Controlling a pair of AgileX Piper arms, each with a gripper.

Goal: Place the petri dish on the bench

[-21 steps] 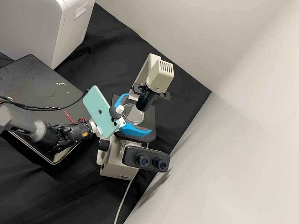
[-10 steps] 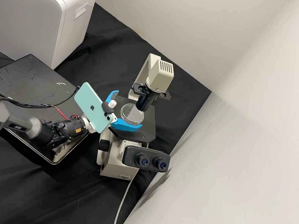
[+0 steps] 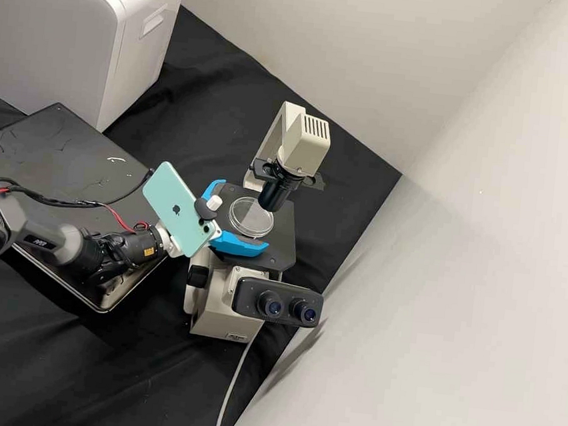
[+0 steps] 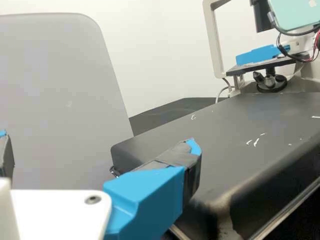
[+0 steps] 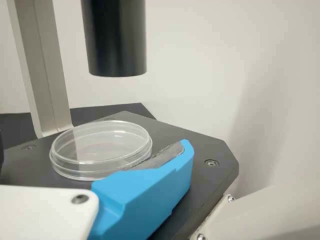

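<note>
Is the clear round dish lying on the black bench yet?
No, the petri dish rests on the microscope stage, under the lens.

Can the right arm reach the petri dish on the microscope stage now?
Probably yes: the right gripper, open, flanks the petri dish on the stage, and the black lens tube hangs clear above it.

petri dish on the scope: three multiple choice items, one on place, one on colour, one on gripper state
1. The clear round plastic petri dish lies: A on the bench cloth; B on the microscope's black stage; C on the white box.
2. The fingers of the right gripper are: A bright blue; B red; C yellow.
3. Those fingers are: A shut together; B clamped on the eyepieces; C spread either side of the dish.
B, it rests on the stage under the dark lens tube; A, both show blue; C, one finger flanks each side of the dish.
</note>
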